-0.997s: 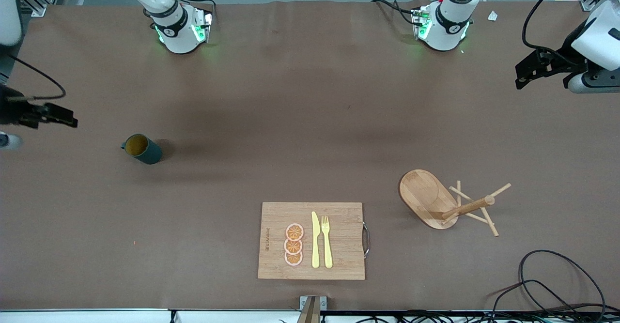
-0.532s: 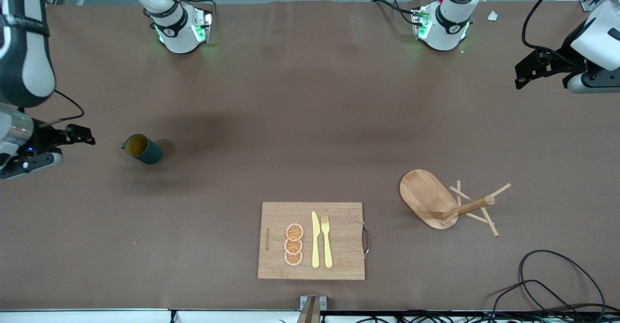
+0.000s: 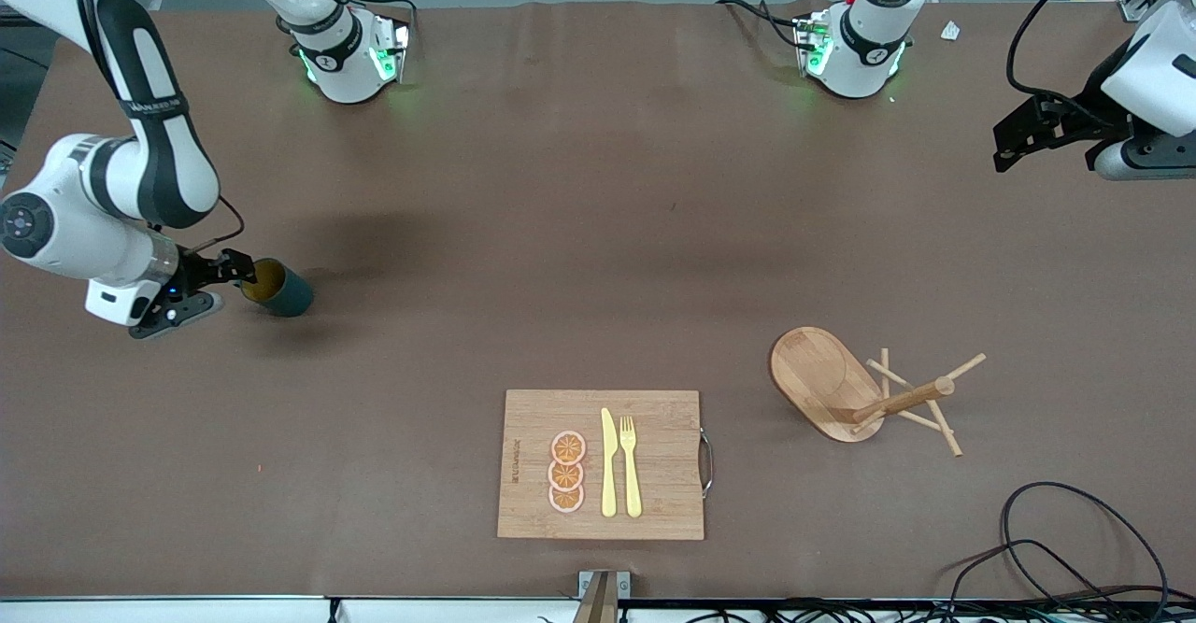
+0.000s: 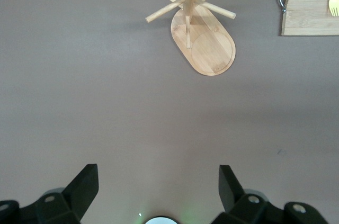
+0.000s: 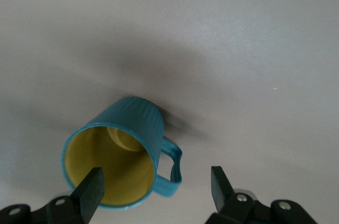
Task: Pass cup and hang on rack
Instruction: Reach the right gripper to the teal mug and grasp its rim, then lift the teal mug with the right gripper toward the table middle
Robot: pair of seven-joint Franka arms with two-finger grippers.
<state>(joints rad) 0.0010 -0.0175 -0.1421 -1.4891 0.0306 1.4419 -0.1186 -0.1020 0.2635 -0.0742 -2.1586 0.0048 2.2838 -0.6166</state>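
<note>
The right tool (image 3: 234,273), fingers spread and holding nothing, sits at the mouth of the small dark teal, yellow-lined cup (image 3: 277,290) standing on the brown bench (image 3: 598,231), well apart from the wooden mug rack (image 3: 864,389). The cup looks light, rigid and slick (rim or handle suits gripping). The left tool (image 4: 159,195) waits open, empty, above the bench near the rack.

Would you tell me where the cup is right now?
The cup stands on the table toward the right arm's end, with the open right gripper at its rim.
</note>
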